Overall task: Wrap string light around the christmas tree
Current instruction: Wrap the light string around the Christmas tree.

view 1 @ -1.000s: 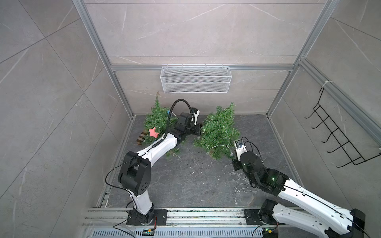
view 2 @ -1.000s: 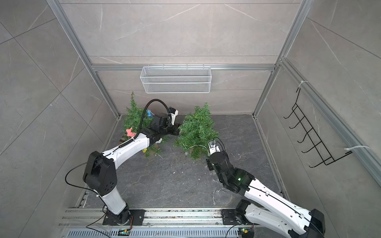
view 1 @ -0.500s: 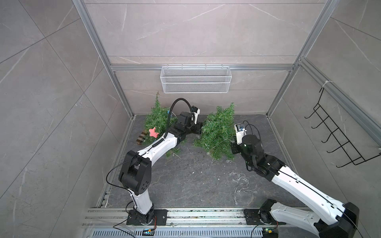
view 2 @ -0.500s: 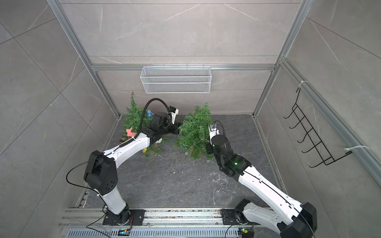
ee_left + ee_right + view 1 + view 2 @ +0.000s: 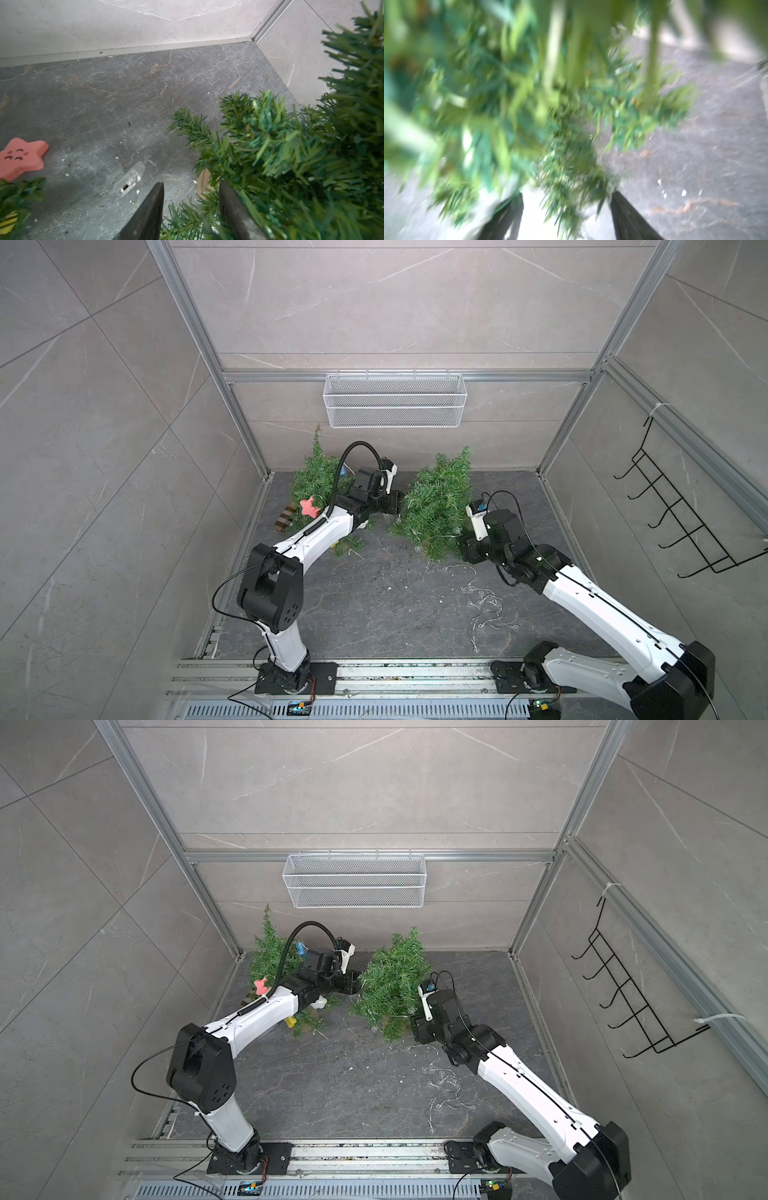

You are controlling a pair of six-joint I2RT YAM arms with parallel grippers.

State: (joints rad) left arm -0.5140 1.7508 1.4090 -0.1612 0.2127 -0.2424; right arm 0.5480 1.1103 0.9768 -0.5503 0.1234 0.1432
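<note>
The left gripper (image 5: 190, 185) and right gripper (image 5: 566, 195) both stand open, gripping nothing, jaws flanking branches on opposite sides of the christmas tree (image 5: 436, 506). The string light (image 5: 484, 605) lies in a loose tangle on the floor (image 5: 374, 614) beside the right arm (image 5: 602, 614).

— Any writing, labels or numbers to read here?
— None that I can make out. The flat pink star-shaped piece (image 5: 20, 159) carries only a small drawn face with rosy cheeks, no letters.
— And the small blue patch (image 5: 481, 504) atop the white camera housing (image 5: 477, 519) on the right wrist?
— Too small to read in both top views.
</note>
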